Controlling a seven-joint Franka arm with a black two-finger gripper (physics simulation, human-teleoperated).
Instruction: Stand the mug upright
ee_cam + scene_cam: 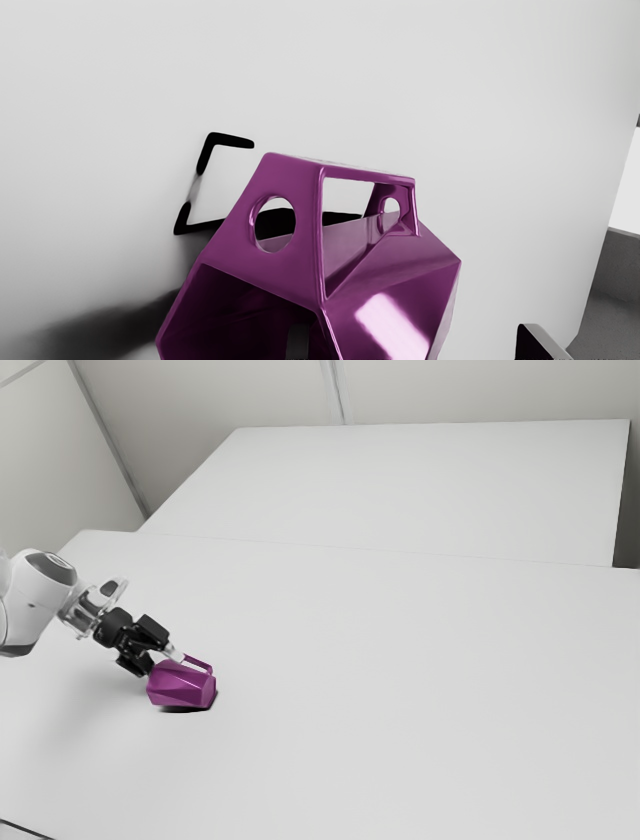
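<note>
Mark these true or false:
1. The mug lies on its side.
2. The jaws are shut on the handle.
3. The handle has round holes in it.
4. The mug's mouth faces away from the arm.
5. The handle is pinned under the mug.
1. The mug lies on its side. True.
2. The jaws are shut on the handle. False: they stand open, one clear of the mug's side.
3. The handle has round holes in it. True.
4. The mug's mouth faces away from the arm. False: toward it.
5. The handle is pinned under the mug. False: it juts upward.
</note>
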